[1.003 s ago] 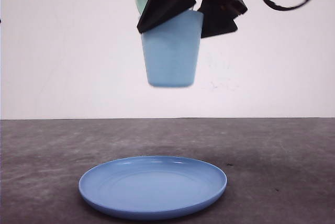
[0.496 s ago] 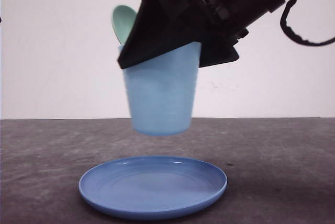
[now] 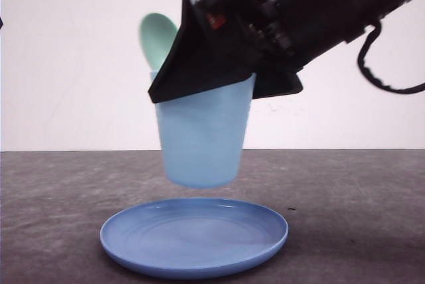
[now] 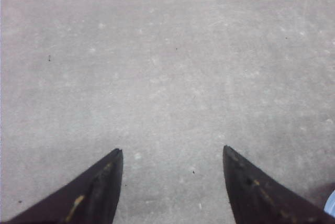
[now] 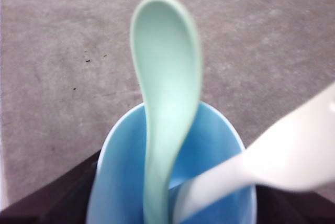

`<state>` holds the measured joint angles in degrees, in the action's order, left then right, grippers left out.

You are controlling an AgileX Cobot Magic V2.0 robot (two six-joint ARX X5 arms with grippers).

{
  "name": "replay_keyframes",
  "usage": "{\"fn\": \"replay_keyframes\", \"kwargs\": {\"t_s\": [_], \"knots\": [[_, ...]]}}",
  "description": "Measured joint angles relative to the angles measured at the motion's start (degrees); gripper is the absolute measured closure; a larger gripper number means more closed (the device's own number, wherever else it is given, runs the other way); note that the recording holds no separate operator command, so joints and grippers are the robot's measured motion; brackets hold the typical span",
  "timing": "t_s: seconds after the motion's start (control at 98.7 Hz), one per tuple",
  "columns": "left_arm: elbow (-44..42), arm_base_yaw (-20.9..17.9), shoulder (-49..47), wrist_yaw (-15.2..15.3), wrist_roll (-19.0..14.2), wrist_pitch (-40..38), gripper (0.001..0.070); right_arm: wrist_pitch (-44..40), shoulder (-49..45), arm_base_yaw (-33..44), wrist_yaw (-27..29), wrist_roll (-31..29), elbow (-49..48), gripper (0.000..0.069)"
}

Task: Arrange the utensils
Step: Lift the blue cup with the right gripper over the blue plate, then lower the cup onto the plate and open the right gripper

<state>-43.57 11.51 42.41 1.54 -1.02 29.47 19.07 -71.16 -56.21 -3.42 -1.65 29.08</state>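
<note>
Left gripper (image 4: 172, 153): seen in the left wrist view, its two dark fingers (image 4: 97, 192) spread wide apart with nothing between them; bare grey table (image 4: 167, 67) lies under and beyond the tips.

Spoon (image 3: 158, 37): mint green, standing handle-down in the cup, its oval bowl rising above the rim on the far left side of the near finger in the front view; in the right wrist view the spoon (image 5: 166, 93) leans against the cup's far wall, midway between the two fingers.

Cup (image 3: 200, 135): light blue, upright, held in the air above the plate and not touching it; the rim sits between the fingers, the base hangs well below their tips.

Plate (image 3: 194, 236): round, blue, resting on the table directly beneath the cup.

Fork (image 5: 272, 164): white, seen in the right wrist view leaning out over the cup's rim toward one finger, its lower end inside the cup beside the spoon; blurred, so the tines cannot be made out.

Right gripper (image 3: 222, 81): dark, reaching in from the upper right in the front view, closed against the cup's rim, one finger on each side of the upper wall.
</note>
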Motion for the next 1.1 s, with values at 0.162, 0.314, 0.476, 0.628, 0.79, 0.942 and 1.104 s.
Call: {"fn": "replay_keyframes", "kwargs": {"t_s": [0.162,0.314,0.476,0.628,0.79,0.942,1.104], "knots": [[0.0,0.0,0.0,0.0,0.0,0.0,0.0352,3.1,-4.4,0.0,0.0,0.2,0.0,0.0258],[0.0,0.0,0.0,0.0,0.0,0.0,0.0352,4.4,-7.1,0.0,0.0,0.3,0.0,0.0258],[0.0,0.0,0.0,0.0,0.0,0.0,0.0352,4.8,-9.6,0.0,0.0,0.3,0.0,0.0256],[0.0,0.0,0.0,0.0,0.0,0.0,0.0352,5.2,-10.2,0.0,0.0,0.4,0.0,0.0252],[0.0,0.0,0.0,0.0,0.0,-0.1,0.0352,5.2,-10.2,0.0,0.0,0.4,0.0,0.0202],[0.0,0.0,0.0,0.0,0.0,-0.1,0.0352,5.2,-10.2,0.0,0.0,0.4,0.0,0.0140],[0.0,0.0,0.0,0.0,0.0,-0.1,0.0352,5.2,-10.2,0.0,0.0,0.4,0.0,0.0029]]}}
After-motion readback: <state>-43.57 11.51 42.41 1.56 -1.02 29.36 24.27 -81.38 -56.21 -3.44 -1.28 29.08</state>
